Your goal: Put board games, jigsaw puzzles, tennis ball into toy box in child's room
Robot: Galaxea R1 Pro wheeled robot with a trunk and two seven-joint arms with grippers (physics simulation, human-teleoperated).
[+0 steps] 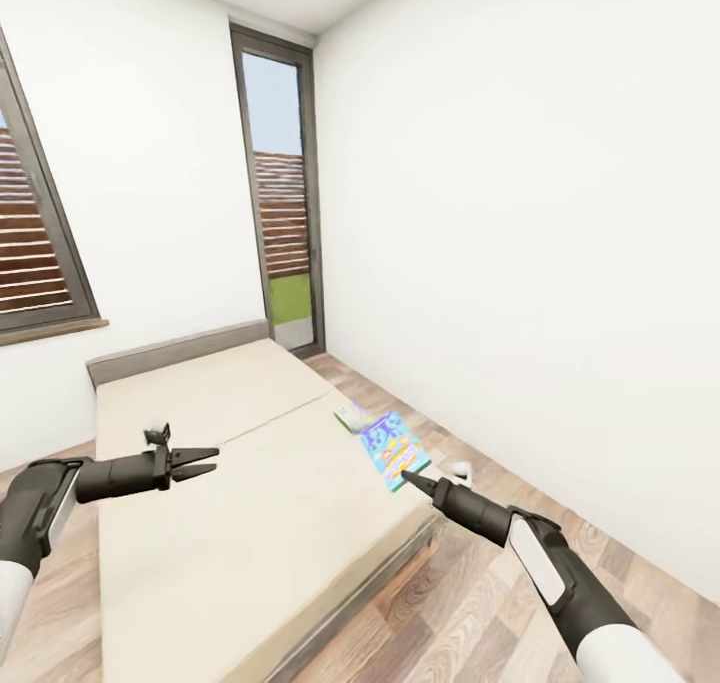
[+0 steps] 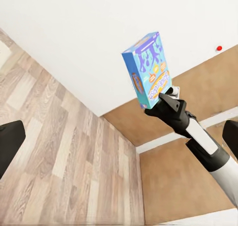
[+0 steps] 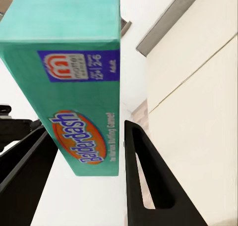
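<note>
- Holding the blue board game (image 1: 393,450) by one edge, the right hand (image 1: 408,477) has its fingers closed on the box; in the right wrist view the box (image 3: 79,82) sits between the two dark fingers (image 3: 144,181), its teal side and "Balderdash" lettering facing the camera.
- The left wrist view shows the same box (image 2: 148,69) standing up from the right hand (image 2: 161,103), apart from the mattress. I judge it is gripped by its narrow edge because a thin flat box gives the fingers nothing else to close on.
- A second board game (image 1: 351,416), pale with a green edge, lies flat on the bed (image 1: 230,523) near its right border, just beyond the blue one. It probably waits there as the next pickup.
- The left hand (image 1: 200,461) hovers over the middle of the mattress with its fingers spread apart and nothing between them, seemingly kept free for that second box.
- The bed fills the near part of the child's room (image 1: 500,213), headboard against the far wall beside a tall window (image 1: 282,223).
- The task looks to be at an early stage: one game is lifted, and carrying it to the toy box on the table comes next.
</note>
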